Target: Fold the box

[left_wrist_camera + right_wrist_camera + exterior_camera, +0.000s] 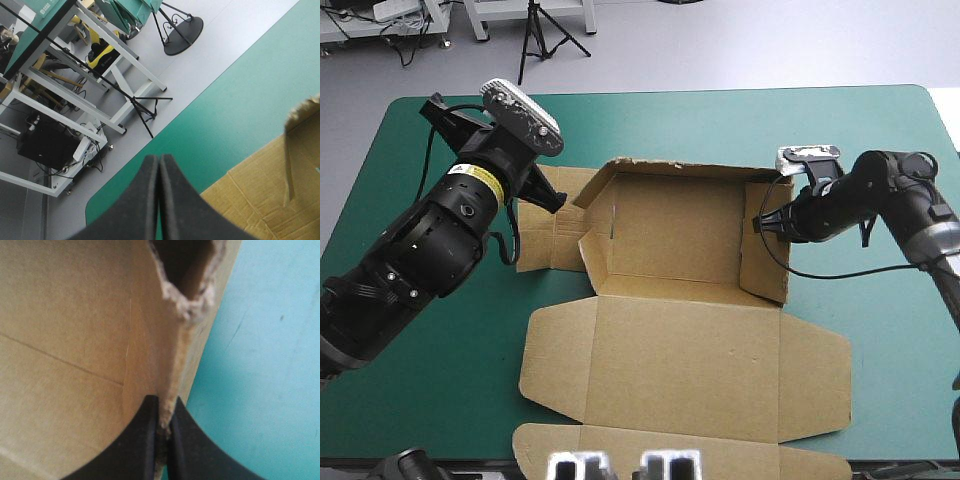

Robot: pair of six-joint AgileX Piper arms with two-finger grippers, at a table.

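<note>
Right claw [164,407] pinches the frayed edge of a raised wall [175,350] of the brown box [70,315], its black fingers [145,440] all but closed on the board. Ahead of the claw, the edge breaks into a ragged notch [187,270]. A crease [60,357] crosses the board on one side; the teal-green table [270,365] lies on the other.

The left gripper [160,159], two black curved fins pressed tip to tip, hangs toward the left edge of the teal-green table [720,110]. The right gripper [165,401] pinches a wall of the brown cardboard box [65,340].
</note>
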